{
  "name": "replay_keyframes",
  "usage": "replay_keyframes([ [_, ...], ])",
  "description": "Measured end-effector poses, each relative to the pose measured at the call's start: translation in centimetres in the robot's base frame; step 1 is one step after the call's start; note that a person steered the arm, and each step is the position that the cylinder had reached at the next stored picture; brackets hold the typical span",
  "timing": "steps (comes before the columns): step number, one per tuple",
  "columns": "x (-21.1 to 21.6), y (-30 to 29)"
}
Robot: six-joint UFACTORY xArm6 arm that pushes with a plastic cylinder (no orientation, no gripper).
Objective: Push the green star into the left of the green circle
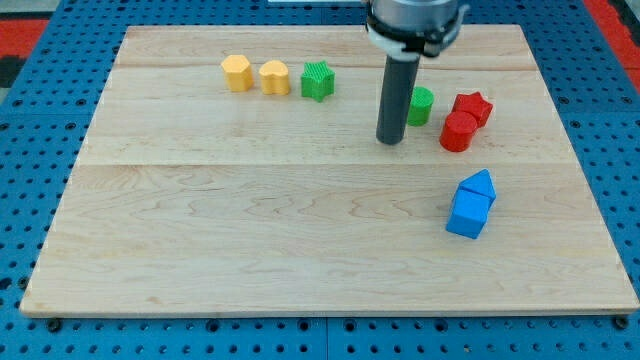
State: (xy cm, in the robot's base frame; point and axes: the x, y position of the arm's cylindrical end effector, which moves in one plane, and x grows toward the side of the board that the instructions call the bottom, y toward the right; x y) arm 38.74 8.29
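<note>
The green star point(317, 80) sits near the view's top, left of centre, just right of a yellow heart point(274, 77). The green circle point(421, 105) lies to the view's right of the star, partly hidden behind my rod. My tip point(389, 141) rests on the board just below and left of the green circle, well to the right of and below the green star. A wide gap separates the star and the circle.
A yellow hexagon point(237, 72) sits left of the yellow heart. A red star point(473, 107) and a red cylinder point(458, 132) lie right of the green circle. Two blue blocks point(471, 204) lie at lower right. The wooden board point(200, 230) sits on blue pegboard.
</note>
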Motion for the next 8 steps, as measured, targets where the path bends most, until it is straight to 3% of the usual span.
replay_keyframes([
  [1, -1.5, -2.3],
  [2, -5.0, 0.8],
  [3, -0.5, 2.3],
  [4, -3.1, -5.9],
  [5, -3.1, -10.6],
  [8, -14.2, -12.9],
])
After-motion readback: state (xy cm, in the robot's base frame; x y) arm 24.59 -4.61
